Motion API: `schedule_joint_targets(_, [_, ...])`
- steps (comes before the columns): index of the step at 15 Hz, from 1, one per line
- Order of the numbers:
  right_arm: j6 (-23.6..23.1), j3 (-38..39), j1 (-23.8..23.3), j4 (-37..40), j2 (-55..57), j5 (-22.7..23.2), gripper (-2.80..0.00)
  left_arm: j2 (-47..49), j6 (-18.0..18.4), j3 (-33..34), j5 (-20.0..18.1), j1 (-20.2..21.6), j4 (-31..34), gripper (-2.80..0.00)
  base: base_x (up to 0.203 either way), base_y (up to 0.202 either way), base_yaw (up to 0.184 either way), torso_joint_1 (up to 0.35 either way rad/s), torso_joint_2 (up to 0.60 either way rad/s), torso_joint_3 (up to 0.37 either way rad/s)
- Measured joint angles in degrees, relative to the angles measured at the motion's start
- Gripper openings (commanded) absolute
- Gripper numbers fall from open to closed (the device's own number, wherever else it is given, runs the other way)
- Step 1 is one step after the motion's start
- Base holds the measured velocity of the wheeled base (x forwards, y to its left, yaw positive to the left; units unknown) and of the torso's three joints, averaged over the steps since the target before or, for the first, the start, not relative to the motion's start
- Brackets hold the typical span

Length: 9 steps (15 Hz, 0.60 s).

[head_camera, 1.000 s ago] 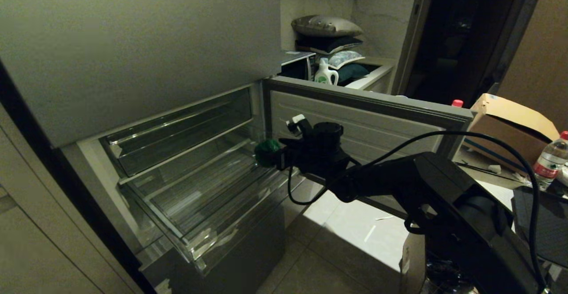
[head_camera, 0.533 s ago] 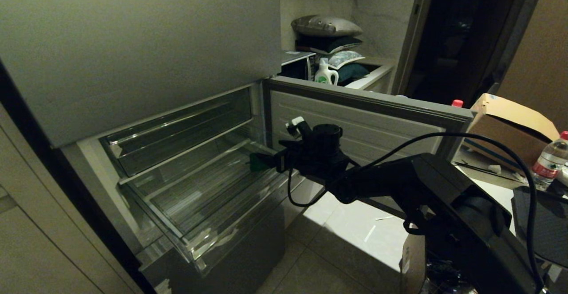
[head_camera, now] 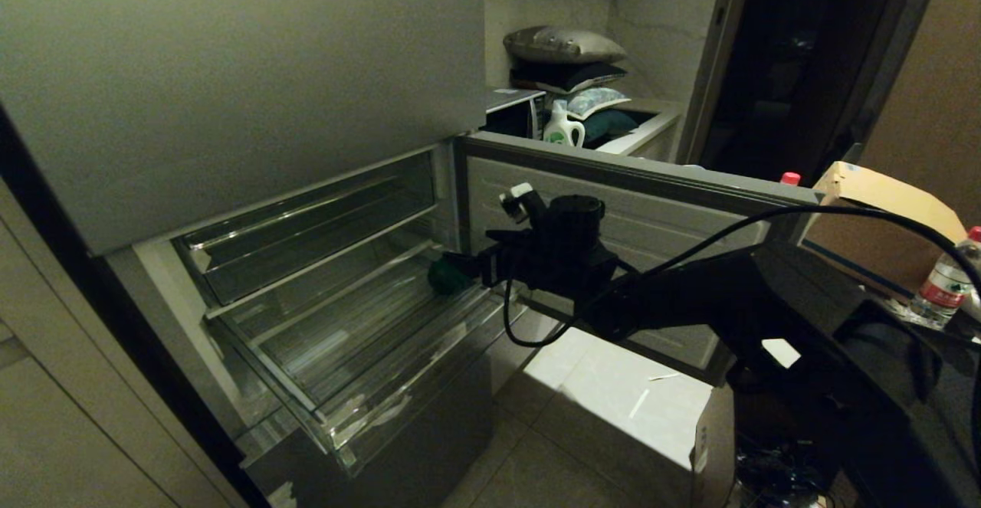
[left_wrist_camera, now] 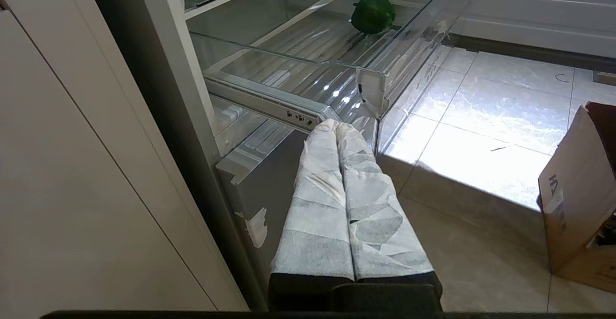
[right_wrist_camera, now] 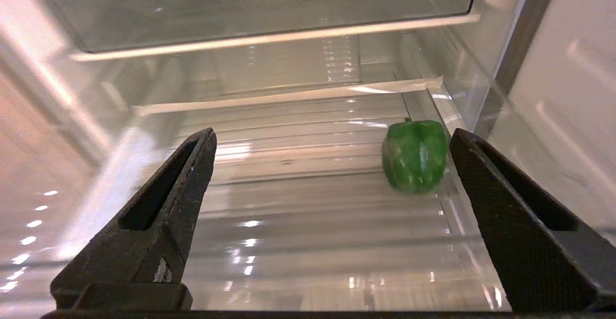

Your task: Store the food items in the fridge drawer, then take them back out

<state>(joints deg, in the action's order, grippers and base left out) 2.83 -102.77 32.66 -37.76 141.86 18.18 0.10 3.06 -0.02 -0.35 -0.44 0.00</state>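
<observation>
The glossy green pepper (right_wrist_camera: 415, 156) sits on the ribbed clear floor of the fridge drawer (right_wrist_camera: 308, 203), tucked against its right wall. The right end effector (right_wrist_camera: 332, 150) hangs just above it, spread wide, holding nothing. The left end effector (left_wrist_camera: 340, 127), wrapped in white tape, is pinched closed near the drawer's front corner.

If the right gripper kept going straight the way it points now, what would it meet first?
Probably the ribbed floor of the clear fridge drawer. The open right gripper aims into the drawer, and the green pepper lies off-centre near one finger, so it might be brushed. Depth is hard to judge.
</observation>
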Motion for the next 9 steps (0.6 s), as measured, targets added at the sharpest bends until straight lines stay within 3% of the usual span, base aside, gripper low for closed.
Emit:
schedule_joint_targets(2, [0.06, 7.81, 0.11, 0.34, -7.83, 0.07, 0.00, 0.00, 0.00, 0.00, 0.01, 0.00, 0.00, -2.80, 0.000, 0.000, 0.000, 0.000, 0.00, 0.000])
schedule_joint_targets(3, [0.09, 12.61, 0.13, 0.39, -12.34, 0.02, -2.80, 0.00, 0.00, 0.00, 0.01, 0.00, 0.00, -2.80, 0.000, 0.000, 0.000, 0.000, 0.00, 0.000])
schedule_joint_targets(7, [0.01, 31.84, -2.05, 0.31, -33.39, -1.18, -2.80, 0.00, 0.00, 0.00, 0.02, 0.00, 0.00, -2.80, 0.000, 0.000, 0.000, 0.000, 0.00, 0.000])
schedule_joint_targets(9, [0.08, 38.90, -6.20, 0.88, -43.97, -3.79, -2.80, 0.00, -0.01, 0.00, 0.00, 0.00, 0.00, -2.80, 0.000, 0.000, 0.000, 0.000, 0.00, 0.000])
